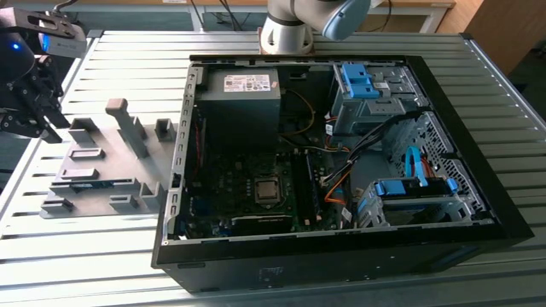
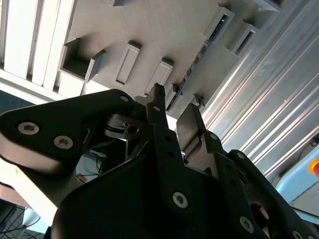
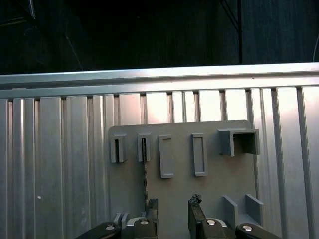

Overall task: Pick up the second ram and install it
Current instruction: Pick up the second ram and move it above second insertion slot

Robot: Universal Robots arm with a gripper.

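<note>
My hand (image 1: 45,128) hangs open and empty above the grey fixture (image 1: 102,160) on the bench (image 1: 85,268), fingers set moderately apart. The second ram (image 3: 145,172) stands on edge in a fixture slot below me. In the first wrist view its thin edge runs toward one finger (image 3: 151,206), not into the gap. I judge that dropping from here could land that finger on the board or catch a fixture block. Past the fixture, away from my hand, sits the open computer case (image 1: 341,256).
</note>
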